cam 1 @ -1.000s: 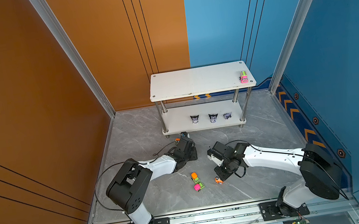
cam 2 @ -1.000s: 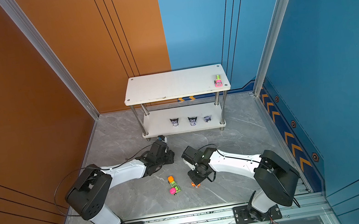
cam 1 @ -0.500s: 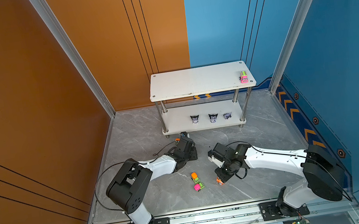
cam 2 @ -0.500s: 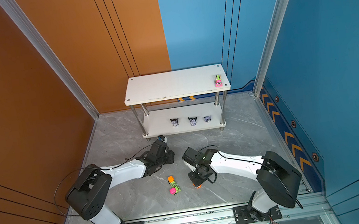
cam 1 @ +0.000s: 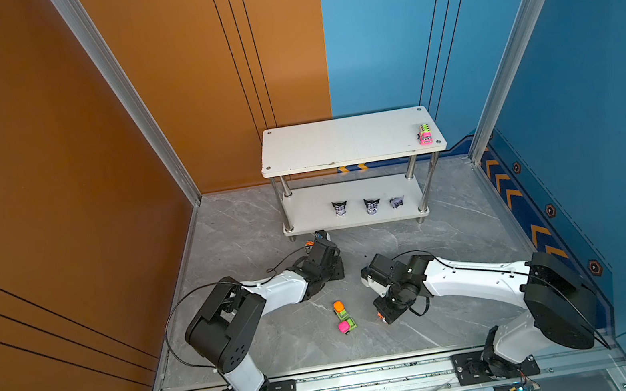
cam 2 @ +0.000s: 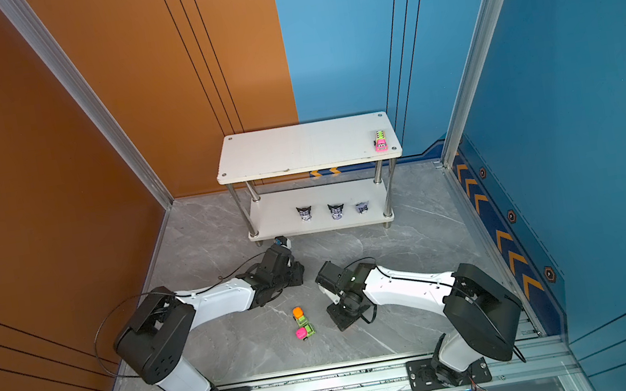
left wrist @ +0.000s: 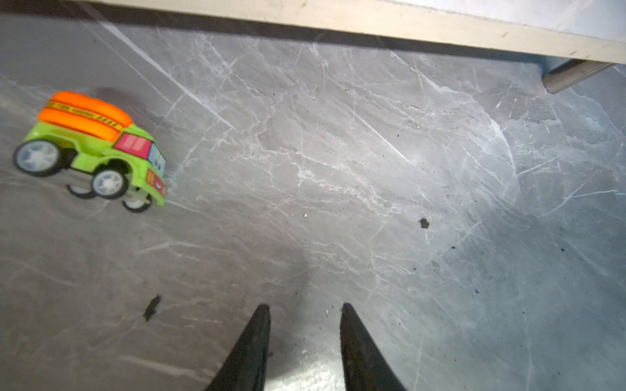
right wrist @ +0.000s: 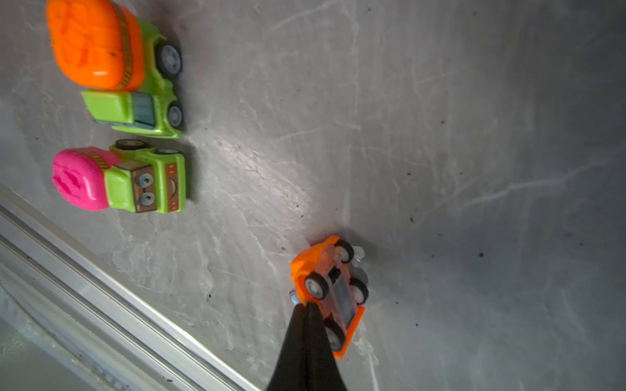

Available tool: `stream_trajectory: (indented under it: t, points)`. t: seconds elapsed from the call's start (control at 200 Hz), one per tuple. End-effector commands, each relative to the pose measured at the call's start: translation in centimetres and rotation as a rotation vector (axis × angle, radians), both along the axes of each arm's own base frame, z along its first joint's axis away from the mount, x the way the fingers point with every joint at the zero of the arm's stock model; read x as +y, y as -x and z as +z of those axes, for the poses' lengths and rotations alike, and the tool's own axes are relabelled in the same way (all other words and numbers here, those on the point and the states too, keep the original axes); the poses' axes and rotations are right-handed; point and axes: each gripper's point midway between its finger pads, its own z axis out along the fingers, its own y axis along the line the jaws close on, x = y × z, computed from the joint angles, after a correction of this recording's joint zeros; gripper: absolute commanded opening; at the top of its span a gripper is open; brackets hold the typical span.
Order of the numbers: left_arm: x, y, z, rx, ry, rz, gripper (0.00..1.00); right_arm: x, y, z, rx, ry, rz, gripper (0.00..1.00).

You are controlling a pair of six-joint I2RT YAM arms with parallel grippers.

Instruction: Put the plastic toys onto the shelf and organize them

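The white shelf (cam 1: pixel 337 142) stands at the back, with a pink-and-green car (cam 1: pixel 425 134) on its top board and three black-and-lilac figurines (cam 1: pixel 372 205) on the lower board. Two green cars lie mid-floor, one with an orange drum (cam 1: pixel 339 309) (right wrist: pixel 111 67), one with a pink drum (cam 1: pixel 346 325) (right wrist: pixel 118 179). My right gripper (right wrist: pixel 306 304) is shut with nothing between its fingers, and its tips touch a small orange car (right wrist: pixel 332 287) tipped on its side. My left gripper (left wrist: pixel 305 308) stands open over bare floor by the shelf's front left. A green car with an orange roof (left wrist: pixel 91 149) sits off to its side.
The shelf's lower board edge (left wrist: pixel 338 20) and a chrome post foot (left wrist: pixel 569 74) lie just ahead of the left gripper. An aluminium rail (right wrist: pixel 101 270) runs along the floor's front edge, close to the right gripper. Orange and blue walls close in the sides.
The right arm has shifted slightly toward the front, its shut tips staying at the small orange car. The left arm and the other toys have not moved.
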Motion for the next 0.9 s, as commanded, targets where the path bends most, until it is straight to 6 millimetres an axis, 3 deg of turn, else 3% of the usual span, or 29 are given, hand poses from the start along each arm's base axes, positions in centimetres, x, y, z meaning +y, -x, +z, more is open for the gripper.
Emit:
stream_trajectory:
  t: [0.0,0.245,0.43,0.571,0.891]
  points:
    - [-0.5,0.5,0.2,0.007,0.017,-0.021,0.37,-0.5,-0.2,-0.8,0.041,-0.019,-0.038,0.0]
    - [-0.7,0.5,0.4,0.005,0.024,-0.024,0.37,-0.5,-1.1,-1.6,0.094,-0.092,-0.084,0.0]
    - [-0.7,0.5,0.3,0.008,0.026,-0.026,0.37,0.2,-1.6,-0.4,0.142,-0.226,-0.128,0.0]
    - [-1.1,0.5,0.4,0.009,0.031,-0.033,0.37,-1.2,-3.4,-0.1,0.168,-0.291,-0.227,0.0]
    - [-1.2,0.5,0.4,0.009,0.033,-0.037,0.37,-4.0,-6.0,-2.0,0.21,-0.321,-0.409,0.0]
